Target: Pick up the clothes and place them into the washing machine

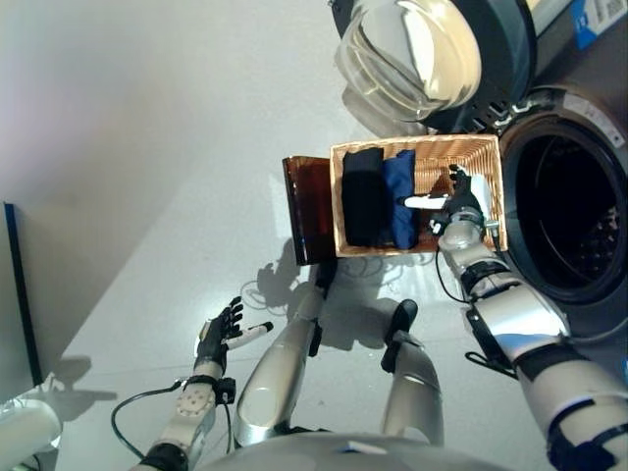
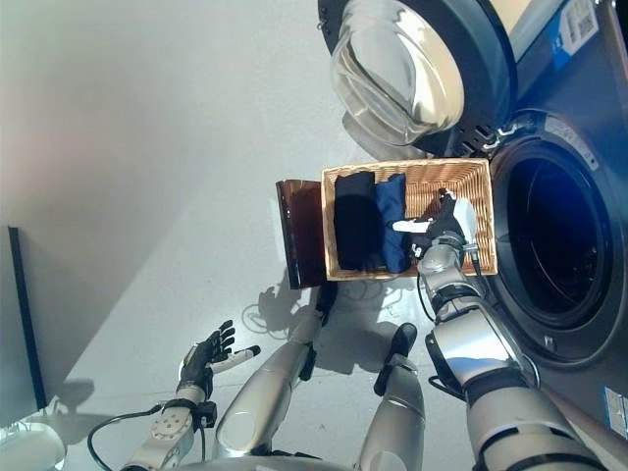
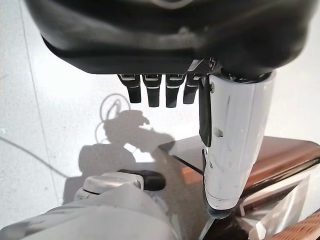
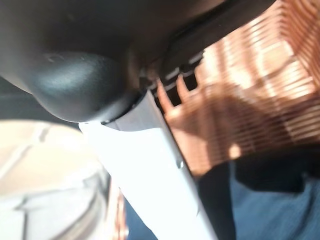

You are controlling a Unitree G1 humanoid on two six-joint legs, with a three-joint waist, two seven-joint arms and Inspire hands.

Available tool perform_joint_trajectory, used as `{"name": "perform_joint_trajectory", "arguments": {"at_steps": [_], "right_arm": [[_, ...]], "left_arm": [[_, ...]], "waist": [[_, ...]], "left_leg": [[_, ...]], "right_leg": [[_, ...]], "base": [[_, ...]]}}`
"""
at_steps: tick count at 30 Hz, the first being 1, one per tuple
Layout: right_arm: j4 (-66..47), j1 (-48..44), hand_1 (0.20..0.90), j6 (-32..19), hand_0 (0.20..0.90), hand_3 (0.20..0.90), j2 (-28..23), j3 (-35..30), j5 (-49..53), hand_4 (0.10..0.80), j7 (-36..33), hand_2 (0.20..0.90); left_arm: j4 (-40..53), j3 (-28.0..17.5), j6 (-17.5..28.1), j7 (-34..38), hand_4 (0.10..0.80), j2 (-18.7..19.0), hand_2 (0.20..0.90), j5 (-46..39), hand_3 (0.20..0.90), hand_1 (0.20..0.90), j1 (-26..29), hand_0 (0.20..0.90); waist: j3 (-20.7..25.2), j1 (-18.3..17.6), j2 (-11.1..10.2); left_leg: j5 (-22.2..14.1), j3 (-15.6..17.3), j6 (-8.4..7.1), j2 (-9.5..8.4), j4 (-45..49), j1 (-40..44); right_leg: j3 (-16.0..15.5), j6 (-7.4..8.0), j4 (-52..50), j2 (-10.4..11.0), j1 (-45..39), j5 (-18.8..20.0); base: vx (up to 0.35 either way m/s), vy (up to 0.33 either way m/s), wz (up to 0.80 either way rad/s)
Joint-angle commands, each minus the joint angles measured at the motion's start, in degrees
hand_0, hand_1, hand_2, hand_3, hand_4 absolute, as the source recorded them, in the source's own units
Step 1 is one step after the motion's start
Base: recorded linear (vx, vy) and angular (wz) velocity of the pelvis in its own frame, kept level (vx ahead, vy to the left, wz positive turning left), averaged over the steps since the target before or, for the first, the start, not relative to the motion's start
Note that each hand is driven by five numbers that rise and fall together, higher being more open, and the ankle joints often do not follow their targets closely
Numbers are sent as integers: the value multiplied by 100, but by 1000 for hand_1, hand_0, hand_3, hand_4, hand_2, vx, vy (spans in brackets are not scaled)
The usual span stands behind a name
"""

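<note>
The wicker basket point(image 1: 432, 149) rests on a dark brown box point(image 1: 306, 208) beside the washing machine point(image 1: 569, 211). In it lie a folded black garment point(image 1: 363, 196) and a blue garment point(image 1: 400, 198) side by side. My right hand point(image 1: 459, 208) is over the basket's bare end nearest the drum, open, its white thumb point(image 1: 420, 202) pointing at the blue garment. The right wrist view shows the basket weave point(image 4: 260, 95) and the blue cloth point(image 4: 270, 212) just past the thumb. My left hand point(image 1: 220, 334) hangs open and empty, low at the lower left.
The washer's round glass door point(image 1: 422, 49) stands open beyond the basket. The dark drum opening is just right of the basket. A dark panel edge point(image 1: 22, 294) stands at the far left. The box also shows in the left wrist view point(image 3: 280, 155).
</note>
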State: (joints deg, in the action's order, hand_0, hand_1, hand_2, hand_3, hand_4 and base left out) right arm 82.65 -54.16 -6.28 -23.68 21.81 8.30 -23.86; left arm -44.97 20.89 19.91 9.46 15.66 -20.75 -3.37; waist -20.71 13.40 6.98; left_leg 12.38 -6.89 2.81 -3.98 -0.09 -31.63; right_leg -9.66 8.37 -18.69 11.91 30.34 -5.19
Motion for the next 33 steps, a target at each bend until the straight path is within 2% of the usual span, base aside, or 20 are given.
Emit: {"name": "perform_joint_trajectory", "arguments": {"at_steps": [1,10,24,25,26,27,33], "right_arm": [[98,-512,900,-145,900,900,-502,41,-102,800,-278,900],[280,-544,900,-14,900,900,-788,-32,-176,800,-327,900],[331,-479,900,57,900,900,-837,-65,-254,800,-320,900],[351,-470,765,62,765,765,-840,-69,-267,704,-318,765],[379,-490,384,75,384,384,-840,-59,-286,431,-335,384],[386,-496,200,82,200,200,-842,-63,-300,300,-348,200],[466,-493,200,123,200,200,-872,-112,-336,300,-352,200]], "left_arm": [[168,-206,115,246,800,310,900,60,900,900,138,900],[457,-213,145,284,800,334,900,59,900,900,161,900],[563,-155,141,346,800,267,900,70,900,900,231,900],[576,-150,141,342,800,263,900,71,900,900,225,900],[598,-135,140,339,800,266,900,72,900,900,230,900],[613,-126,148,340,800,262,900,77,900,900,244,900],[641,-96,148,345,800,262,900,110,900,900,269,900]], "waist": [[-73,176,56],[-134,304,189],[-238,435,306],[-240,446,308],[-241,463,314],[-244,480,319],[-254,527,335]], "left_leg": [[-568,409,-481,6,848,-310],[-572,391,-457,-102,882,-424],[-590,337,-443,-219,948,-568],[-595,333,-441,-234,959,-578],[-599,326,-442,-244,969,-599],[-604,317,-441,-259,977,-613],[-621,303,-436,-287,991,-647]], "right_leg": [[72,-266,1068,131,-337,1072],[19,-262,982,236,-284,1039],[-60,-242,971,342,-261,1012],[-75,-245,966,348,-264,1010],[-91,-245,959,353,-263,1005],[-99,-244,962,356,-264,1002],[-125,-243,964,378,-250,990]], "base": [[21,5,6],[11,21,7],[10,8,3],[21,-23,9],[22,-12,12],[21,-8,13],[17,3,7]]}}
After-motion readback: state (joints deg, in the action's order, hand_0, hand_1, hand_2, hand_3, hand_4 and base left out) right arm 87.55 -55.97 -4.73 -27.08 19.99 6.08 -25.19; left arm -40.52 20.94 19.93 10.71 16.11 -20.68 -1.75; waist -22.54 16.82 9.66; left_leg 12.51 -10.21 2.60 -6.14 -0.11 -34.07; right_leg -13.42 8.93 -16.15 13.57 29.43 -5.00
